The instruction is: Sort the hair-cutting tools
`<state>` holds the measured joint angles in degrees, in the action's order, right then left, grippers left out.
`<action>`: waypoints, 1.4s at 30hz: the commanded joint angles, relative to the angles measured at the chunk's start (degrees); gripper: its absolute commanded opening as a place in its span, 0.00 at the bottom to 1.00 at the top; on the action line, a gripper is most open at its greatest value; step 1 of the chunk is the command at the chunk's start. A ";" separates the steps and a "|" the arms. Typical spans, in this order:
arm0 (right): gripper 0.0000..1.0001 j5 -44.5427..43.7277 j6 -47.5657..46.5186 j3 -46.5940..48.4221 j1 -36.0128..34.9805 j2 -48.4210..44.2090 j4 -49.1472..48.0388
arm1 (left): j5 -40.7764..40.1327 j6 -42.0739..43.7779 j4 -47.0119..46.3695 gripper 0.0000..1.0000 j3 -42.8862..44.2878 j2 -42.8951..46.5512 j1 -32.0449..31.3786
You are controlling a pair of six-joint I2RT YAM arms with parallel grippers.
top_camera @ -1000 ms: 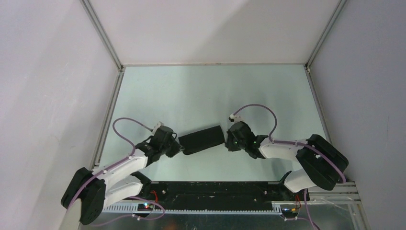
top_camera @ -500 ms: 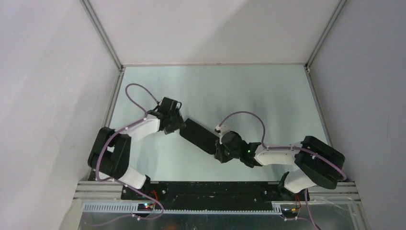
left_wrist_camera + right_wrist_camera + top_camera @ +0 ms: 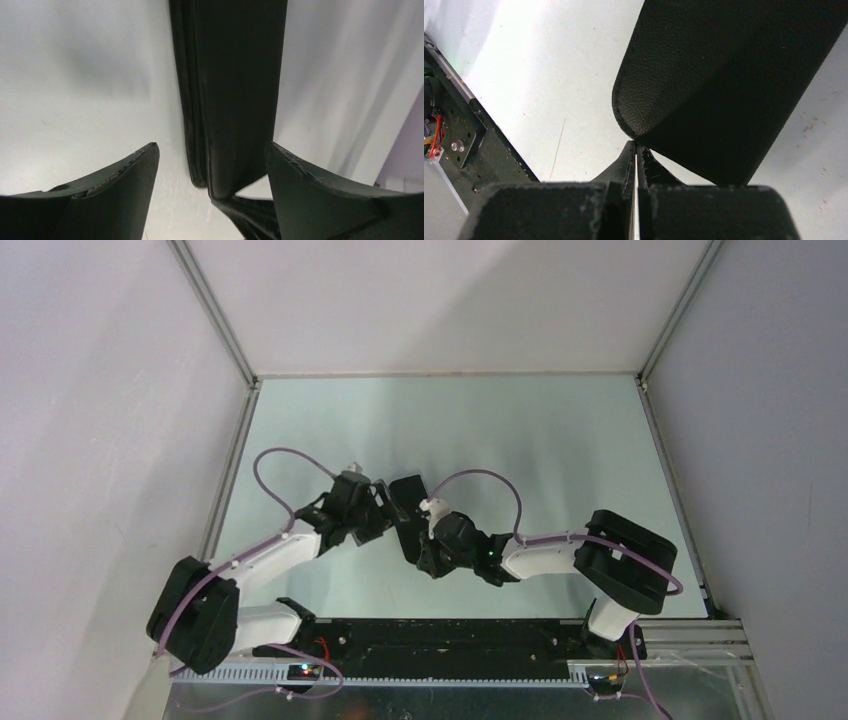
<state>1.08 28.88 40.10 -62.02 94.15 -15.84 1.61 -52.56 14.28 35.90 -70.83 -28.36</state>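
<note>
One black case near mid-table, hair-cutting tools hidden from view. Pinched at one corner by right gripper, jaws pressed tight on a thin edge or tab, hard to tell which. Straddled at its end by left gripper, fingers spread wide, clear of both sides. Underneath, pale green table.

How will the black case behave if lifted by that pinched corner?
Probably semi-stiff: the black case shows a flat, unsagging panel though the right gripper has its jaws shut only on a thin corner piece. Its grained, stitched surface suggests decent grip. Held at one corner, it may swing or twist.
</note>
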 commanded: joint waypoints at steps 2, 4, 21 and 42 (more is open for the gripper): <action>0.00 -0.47 0.62 3.46 0.52 2.37 -4.00 | 1.47 -10.94 -6.45 0.79 -5.95 4.16 -5.33; 0.00 -0.17 0.57 3.64 0.64 2.65 -4.07 | 1.63 -12.59 -7.91 0.75 -7.27 3.80 -7.14; 0.00 -0.86 -1.06 -0.98 2.53 -3.20 3.58 | -1.37 -13.29 -3.71 0.00 -2.21 -2.48 -11.37; 0.17 -3.00 2.71 -13.42 23.62 -21.28 10.60 | 1.57 3.55 0.37 0.00 2.96 -8.26 -9.31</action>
<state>-1.67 32.36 26.76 -39.20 77.65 -7.05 4.34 -56.80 12.84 35.38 -77.01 -37.85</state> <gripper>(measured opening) 0.118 0.014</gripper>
